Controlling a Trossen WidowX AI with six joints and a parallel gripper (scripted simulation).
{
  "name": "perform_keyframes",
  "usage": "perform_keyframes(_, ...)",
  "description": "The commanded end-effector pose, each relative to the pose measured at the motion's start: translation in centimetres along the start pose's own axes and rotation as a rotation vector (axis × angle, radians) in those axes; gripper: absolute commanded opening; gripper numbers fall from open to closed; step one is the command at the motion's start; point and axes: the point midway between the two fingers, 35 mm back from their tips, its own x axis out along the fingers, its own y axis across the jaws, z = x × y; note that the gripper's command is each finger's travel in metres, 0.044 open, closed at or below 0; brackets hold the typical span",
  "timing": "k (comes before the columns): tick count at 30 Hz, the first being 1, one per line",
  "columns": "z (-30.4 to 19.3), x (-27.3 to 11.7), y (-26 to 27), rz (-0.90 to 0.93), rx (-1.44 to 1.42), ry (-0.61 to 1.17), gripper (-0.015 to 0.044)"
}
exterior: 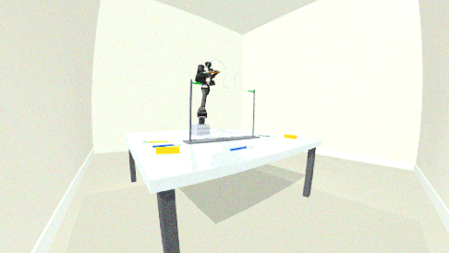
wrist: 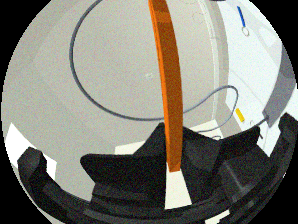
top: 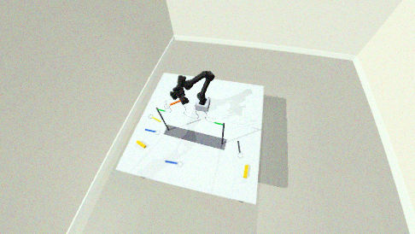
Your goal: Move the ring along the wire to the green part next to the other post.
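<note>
Currently, orange handle [top: 175,102] [exterior: 212,72] [wrist: 172,85] pinched in end effector [top: 184,101] [wrist: 166,125], held high above tabletop [top: 205,179] [exterior: 222,170], near the green part [top: 161,110] [exterior: 197,83] by one post [top: 162,119] [exterior: 190,111]. Ring: close to that side; threading around wire [wrist: 107,116] not resolvable. Main hazard: grey contact, likely from ring off-centre or poorly turned at a bend. Second: handle swivelling under drag, tipping ring into wire. Also possible: finger or wrist brushing a loop beside the handle.

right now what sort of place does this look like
Probably a bare room set up as a robot test station: an arm on a white table, a wire strung between two posts, and plain walls around.
</note>
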Motion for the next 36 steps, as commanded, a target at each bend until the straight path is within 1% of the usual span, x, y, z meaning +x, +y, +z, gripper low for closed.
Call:
perform_keyframes(1, -0.1, 0.0, 0.1, -0.022, -0.046, 0.004, -0.0150)
perform_keyframes(36, 0.1, -0.1, -1.2, -0.259, -0.425, -0.008, -0.0150)
